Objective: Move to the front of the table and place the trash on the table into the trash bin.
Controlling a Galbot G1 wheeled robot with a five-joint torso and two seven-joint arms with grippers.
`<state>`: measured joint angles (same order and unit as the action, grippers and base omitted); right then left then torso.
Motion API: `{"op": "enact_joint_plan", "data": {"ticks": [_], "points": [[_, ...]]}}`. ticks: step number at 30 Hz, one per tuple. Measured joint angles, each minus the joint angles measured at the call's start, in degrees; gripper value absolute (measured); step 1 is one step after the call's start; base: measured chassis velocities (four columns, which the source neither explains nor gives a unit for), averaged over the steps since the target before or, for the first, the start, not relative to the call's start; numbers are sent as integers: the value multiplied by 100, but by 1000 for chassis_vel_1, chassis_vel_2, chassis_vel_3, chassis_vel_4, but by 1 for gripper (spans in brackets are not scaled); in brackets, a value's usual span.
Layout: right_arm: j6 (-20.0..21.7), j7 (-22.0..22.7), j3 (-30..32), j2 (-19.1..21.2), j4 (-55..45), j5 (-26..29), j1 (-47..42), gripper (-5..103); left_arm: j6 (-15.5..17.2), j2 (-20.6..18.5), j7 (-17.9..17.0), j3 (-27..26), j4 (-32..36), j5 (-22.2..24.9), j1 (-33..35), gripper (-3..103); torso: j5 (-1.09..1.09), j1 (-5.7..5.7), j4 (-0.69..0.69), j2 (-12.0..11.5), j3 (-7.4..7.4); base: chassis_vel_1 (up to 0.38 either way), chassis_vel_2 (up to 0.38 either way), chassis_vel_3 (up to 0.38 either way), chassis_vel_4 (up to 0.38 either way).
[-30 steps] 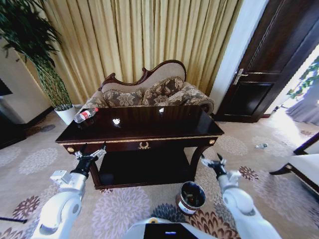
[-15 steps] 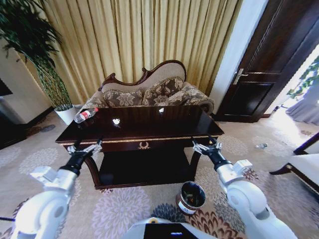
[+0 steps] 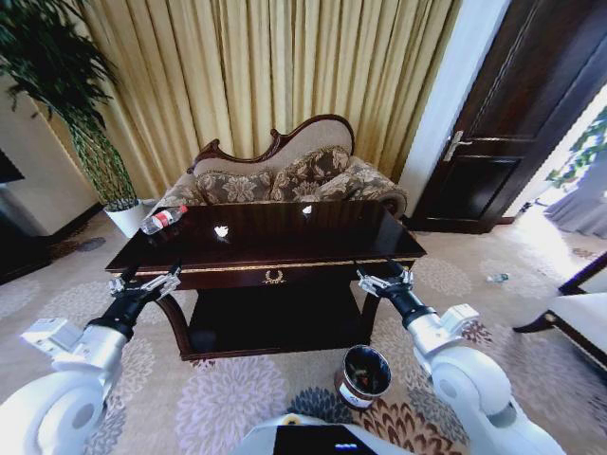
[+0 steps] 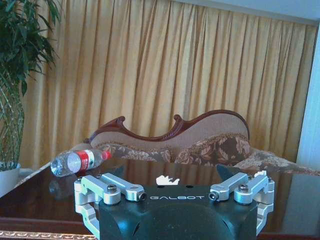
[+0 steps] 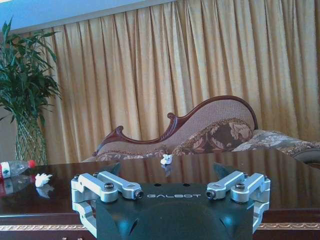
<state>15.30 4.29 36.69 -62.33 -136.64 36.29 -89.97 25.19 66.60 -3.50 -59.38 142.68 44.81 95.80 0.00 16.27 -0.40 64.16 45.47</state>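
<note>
The dark glossy table stands straight ahead. On its far left corner lies a clear bottle with a red cap. A white crumpled scrap rests to the right of the bottle, and a second scrap sits near the back edge. The round dark-brown trash bin stands on the carpet by the table's front right leg. My left gripper hovers open before the front left corner. Open too, my right gripper hangs before the front right corner.
A carved-back patterned sofa sits behind the table against gold curtains. A tall plant in a white pot stands at the back left. A dark door is at the right, with a chair edge nearby.
Both arms have risen from slightly lower to the height of the table's front edge. The left gripper went up and leftward, the right up and inward. The trash has not moved.
</note>
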Motion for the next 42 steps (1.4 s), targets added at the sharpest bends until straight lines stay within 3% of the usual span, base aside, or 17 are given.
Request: {"op": "enact_joint_plan", "data": {"ticks": [36, 40, 42], "points": [[-290, -199, -43, -9, 134, -117, 14, 100, -117, 47, 15, 227, -59, -170, -46, 100, 0, -3, -1, 1, -1, -81, 83, 79, -83], [-178, -86, -98, 130, 161, -115, 163, 100, -123, 83, 12, 216, -43, -173, -7, 100, 1, -4, -1, 3, -2, 0, 0, 0, 0], [-97, 136, -219, 391, 294, -47, 406, 100, -150, 128, 11, 202, -38, -203, 41, 100, 1, -4, 0, 2, -1, 0, 0, 0, 0]]}}
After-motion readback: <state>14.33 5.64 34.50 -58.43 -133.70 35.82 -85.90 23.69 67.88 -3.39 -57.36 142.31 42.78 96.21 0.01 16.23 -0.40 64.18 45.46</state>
